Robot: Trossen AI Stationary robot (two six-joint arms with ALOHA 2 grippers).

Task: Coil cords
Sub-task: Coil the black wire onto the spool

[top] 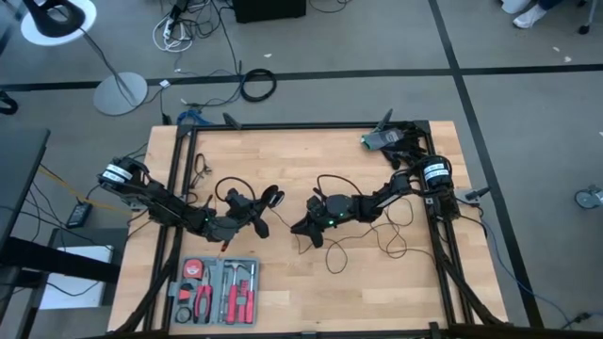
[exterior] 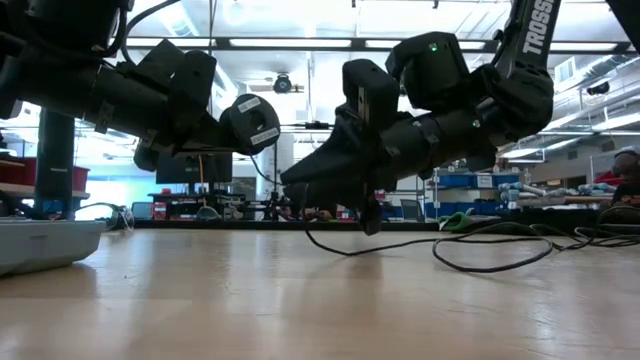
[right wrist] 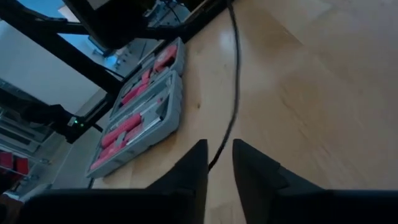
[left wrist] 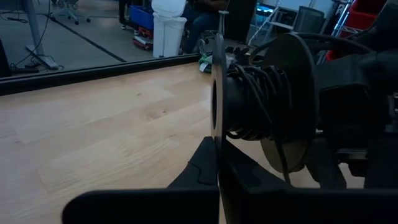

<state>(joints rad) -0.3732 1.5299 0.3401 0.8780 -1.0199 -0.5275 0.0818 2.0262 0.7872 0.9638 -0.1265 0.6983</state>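
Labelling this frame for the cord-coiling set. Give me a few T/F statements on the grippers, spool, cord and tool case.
1. The left gripper holds a round black spool with black cord wound on it. True.
2. The right gripper stands wide open, far from the cord. False: its fingers are nearly together around the thin black cord.
3. The grey tool case with red-handled tools lies near the table's front edge, on the left arm's side. True.
4. All the cord is already on the spool. False: loose loops lie on the light wooden table by the right arm.
5. The spool rests flat on the table. False: the low view shows it off the wood.
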